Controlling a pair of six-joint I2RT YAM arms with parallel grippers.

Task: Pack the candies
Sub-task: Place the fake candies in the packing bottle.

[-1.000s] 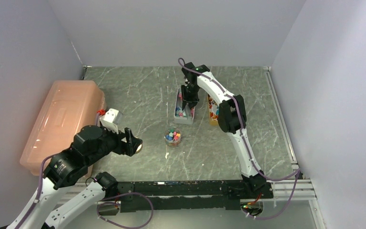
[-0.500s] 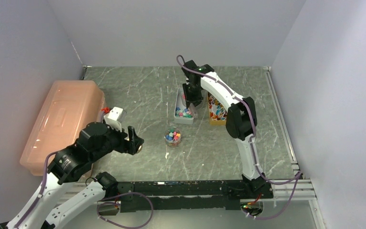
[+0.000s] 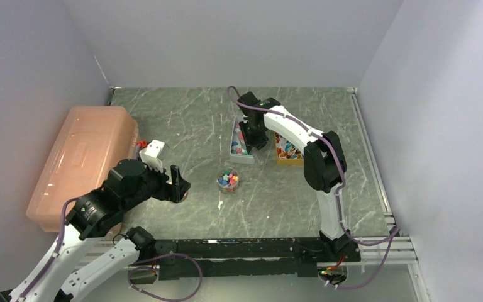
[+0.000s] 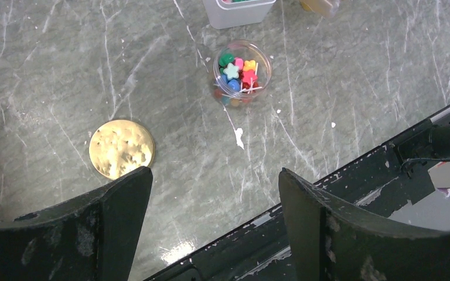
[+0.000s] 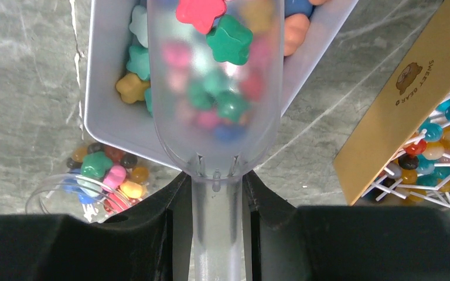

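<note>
The candies [image 5: 228, 38] are small bright star and round sweets. Some lie in a clear plastic scoop [image 5: 217, 88], more in a grey rectangular tray [image 5: 102, 117] below it. My right gripper [image 5: 217, 178] is shut on the scoop's handle and holds the scoop over the tray [image 3: 242, 151]. A small clear jar [image 3: 228, 180] partly filled with candies stands at mid table; it also shows in the left wrist view [image 4: 241, 71]. My left gripper [image 4: 214, 172] is open and empty above the table, near a gold lid [image 4: 122, 148].
A tan box [image 3: 286, 148] with lollipops [image 5: 439, 152] lies right of the tray. A large pink lidded bin [image 3: 82, 160] fills the left side. The black base rail [image 3: 258, 248] runs along the near edge.
My right wrist has shifted slightly nearer over the tray with the scoop, its elbow swinging right. My left gripper has drifted a little to the right, still open.
</note>
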